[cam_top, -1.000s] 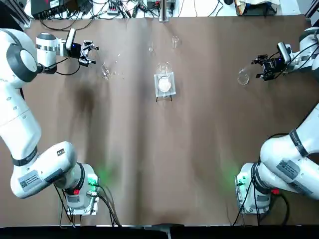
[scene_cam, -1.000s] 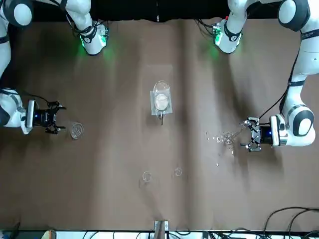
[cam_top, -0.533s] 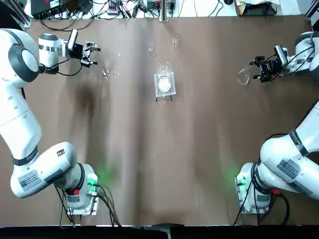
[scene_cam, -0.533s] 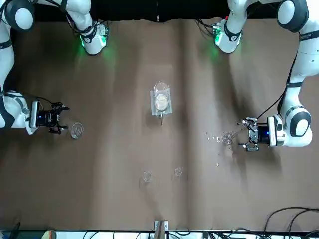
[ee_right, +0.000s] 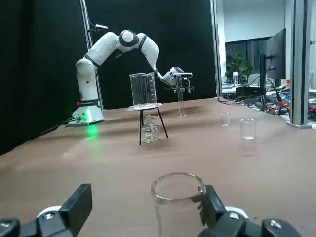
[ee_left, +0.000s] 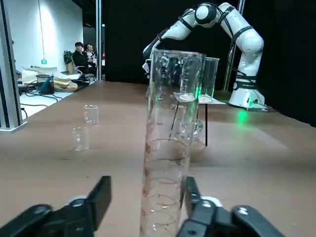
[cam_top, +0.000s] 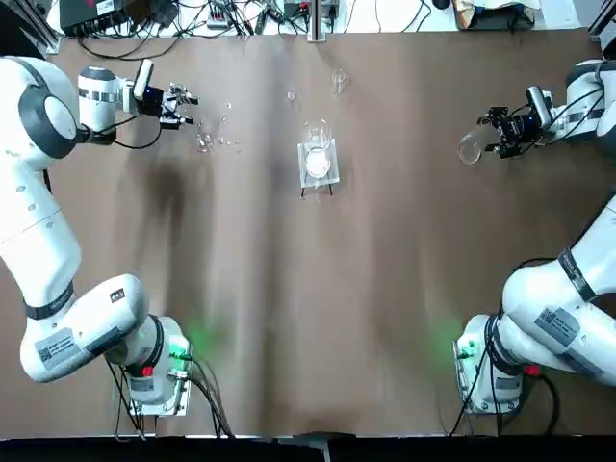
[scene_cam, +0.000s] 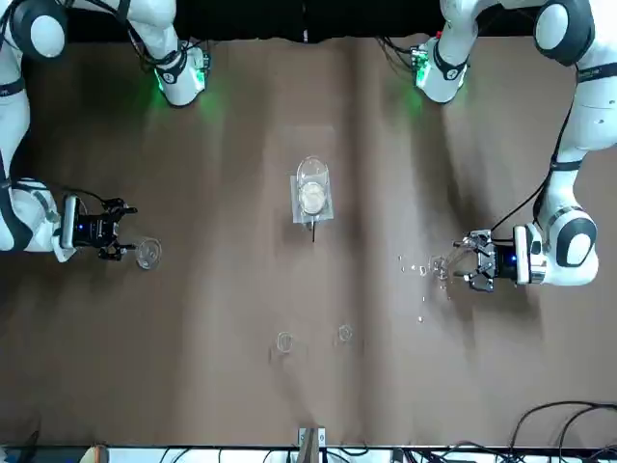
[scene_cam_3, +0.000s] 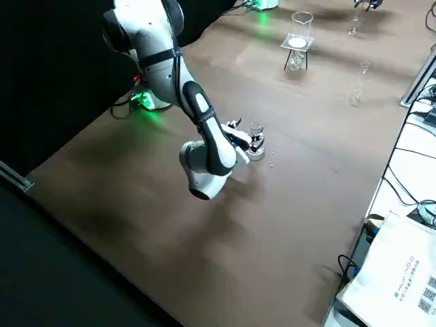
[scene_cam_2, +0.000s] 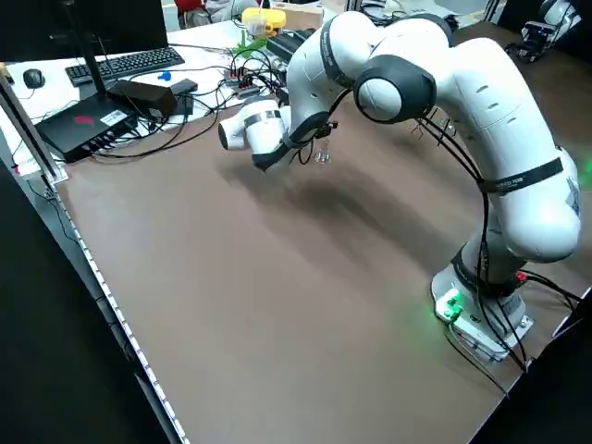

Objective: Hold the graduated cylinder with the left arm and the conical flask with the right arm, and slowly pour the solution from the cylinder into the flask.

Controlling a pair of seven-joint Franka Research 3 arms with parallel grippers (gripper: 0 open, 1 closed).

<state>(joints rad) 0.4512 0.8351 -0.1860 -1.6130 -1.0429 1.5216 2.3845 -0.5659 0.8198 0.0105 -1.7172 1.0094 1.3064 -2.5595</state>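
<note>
**Squaring up on both vessels before closing**

Between my left gripper's [ee_left: 143,207] wide-spread fingers stands the graduated cylinder [ee_left: 168,148], upright on the bench [cam_top: 318,289]. My right gripper [ee_right: 143,212], equally wide, brackets the conical flask [ee_right: 177,202]. I should centre each, then close gently.

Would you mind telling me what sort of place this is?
Most likely a robotics lab set up for chemistry handling: two white arms at a brown table, glassware such as a beaker on a stand, and cabling and electronics along the far edge.
</note>
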